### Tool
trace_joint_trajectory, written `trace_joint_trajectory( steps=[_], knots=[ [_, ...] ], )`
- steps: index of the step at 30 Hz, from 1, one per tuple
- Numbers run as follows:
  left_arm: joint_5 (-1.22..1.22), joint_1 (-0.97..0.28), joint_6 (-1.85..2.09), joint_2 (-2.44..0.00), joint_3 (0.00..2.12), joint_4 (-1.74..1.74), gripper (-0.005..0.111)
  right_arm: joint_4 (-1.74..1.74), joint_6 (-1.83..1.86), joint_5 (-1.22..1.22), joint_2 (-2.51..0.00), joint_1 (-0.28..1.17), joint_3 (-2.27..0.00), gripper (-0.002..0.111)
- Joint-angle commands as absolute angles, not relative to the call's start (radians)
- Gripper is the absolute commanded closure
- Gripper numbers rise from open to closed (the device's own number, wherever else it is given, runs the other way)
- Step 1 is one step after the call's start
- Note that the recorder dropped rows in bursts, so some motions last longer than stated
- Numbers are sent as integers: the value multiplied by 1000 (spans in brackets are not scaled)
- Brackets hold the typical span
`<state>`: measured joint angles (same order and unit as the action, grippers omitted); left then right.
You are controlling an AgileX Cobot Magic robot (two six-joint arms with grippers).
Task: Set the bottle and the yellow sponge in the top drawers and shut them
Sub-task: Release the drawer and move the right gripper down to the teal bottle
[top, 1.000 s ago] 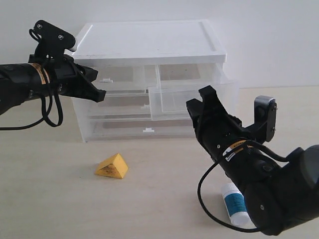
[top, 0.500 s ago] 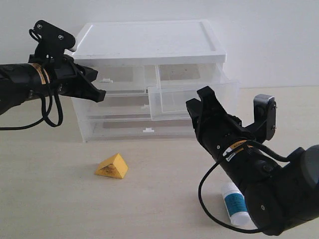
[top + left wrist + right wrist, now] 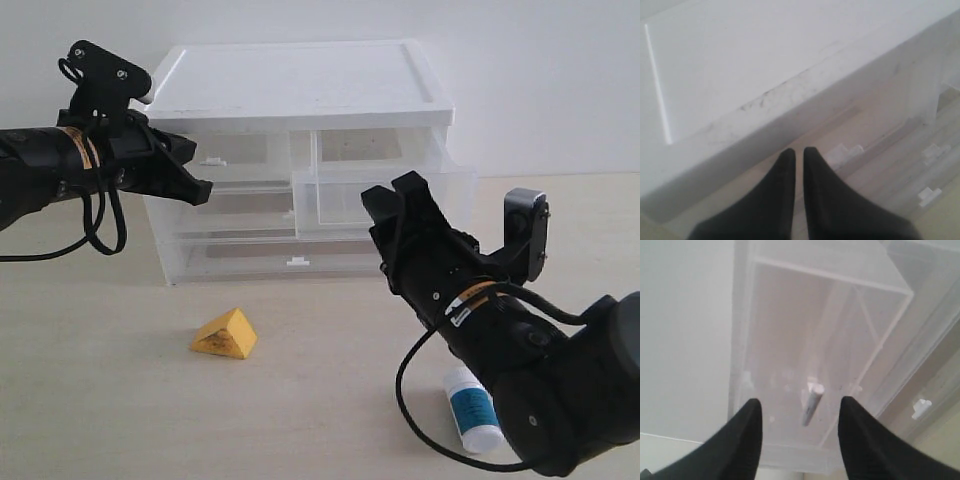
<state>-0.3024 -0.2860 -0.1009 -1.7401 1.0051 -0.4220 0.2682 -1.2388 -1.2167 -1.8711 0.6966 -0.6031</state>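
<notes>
- Furthest left, the left gripper (image 3: pixel 203 189) hangs at the left front of the cabinet (image 3: pixel 300 85), its jaws pressed together with nothing between them; its tip is near the top-left drawer (image 3: pixel 245 152).
- That top-left drawer sits pushed in, flush with the cabinet's front.
- The yellow sponge (image 3: pixel 226 334) lies on the table (image 3: pixel 100 400) in front of the cabinet, well apart from both grippers.
- The top-right drawer (image 3: pixel 335 205) stands pulled out past the cabinet's front.
- The right gripper (image 3: pixel 392 190) hovers at that drawer's front, jaws spread wide and empty; in the right wrist view the small white handle (image 3: pixel 812 402) shows between the fingers (image 3: pixel 747 440); whether they touch it I cannot tell.
- The bottle (image 3: pixel 472 408) lies on its side on the table, far right, partly hidden under the right arm.
</notes>
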Motion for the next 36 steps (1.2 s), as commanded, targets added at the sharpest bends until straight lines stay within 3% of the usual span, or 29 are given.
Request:
trace_joint_trajectory(
  steps=[1, 15, 20, 29, 36],
  knots=[
    [-310, -284, -104, -1734, 1014, -409, 103, 266, -1241, -1221, -1859, 697, -566, 65],
    [-306, -284, -98, -1734, 1014, -409, 103, 136, -1006, -1213, -1660, 697, -386, 65],
    [-318, -284, -98, -1734, 1014, -409, 103, 68, -842, -1033, -1545, 697, -322, 65],
    [-325, -284, -98, -1734, 1014, -409, 103, 121, -367, -279, -1308, 697, -383, 65],
    [-324, -284, -102, -1734, 1014, -409, 103, 144, -217, 71, -1268, 697, -493, 65]
  ],
)
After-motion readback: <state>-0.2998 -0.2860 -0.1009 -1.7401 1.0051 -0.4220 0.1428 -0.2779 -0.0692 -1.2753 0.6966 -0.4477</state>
